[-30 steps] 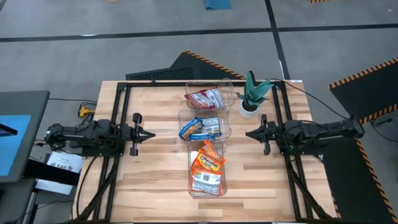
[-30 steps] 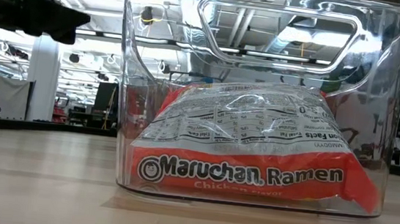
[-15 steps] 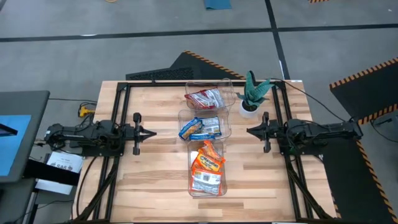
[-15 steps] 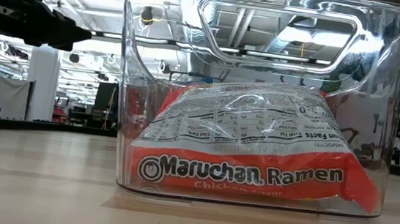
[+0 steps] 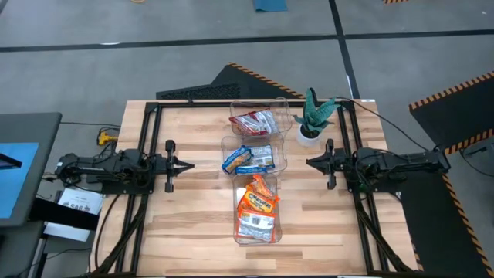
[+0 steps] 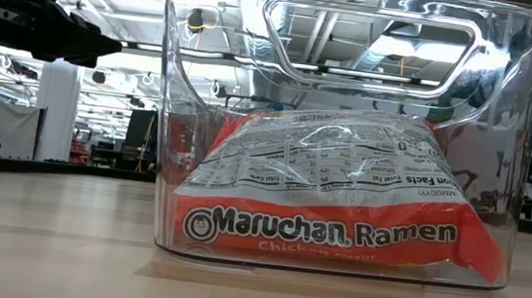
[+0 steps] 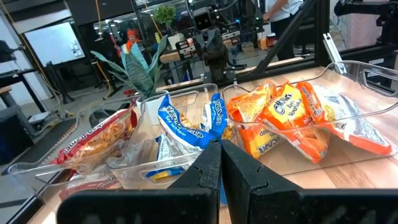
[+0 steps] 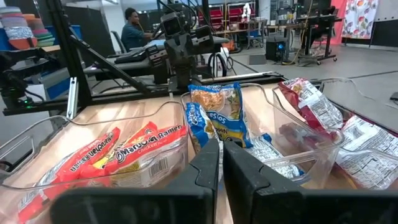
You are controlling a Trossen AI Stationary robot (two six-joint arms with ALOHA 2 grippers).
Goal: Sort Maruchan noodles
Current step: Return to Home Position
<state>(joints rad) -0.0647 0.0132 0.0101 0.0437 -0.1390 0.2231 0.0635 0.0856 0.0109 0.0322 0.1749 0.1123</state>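
Where the left arm (image 5: 116,170) lay: low along the left edge of the surface (image 5: 193,216), stretched toward the middle. The left arm's jaws were pressed together on nothing, well apart from the bins.
Red packets (image 5: 257,122): inside the top bin (image 5: 234,108) of the column seen in the high view.
Blue-and-white packets (image 5: 248,158): inside the middle bin (image 5: 283,147), some standing on edge.
Orange packets (image 5: 259,199): piled in the lower bin (image 5: 238,232). The low view showed one lying flat by the clear front wall, its "Maruchan Ramen" lettering facing out.
Potted plant (image 5: 312,116): in a white pot, just right of the top bin.
Right arm (image 5: 386,164): low along the right edge, pointing at the middle bin. The right arm's jaws were closed and empty.
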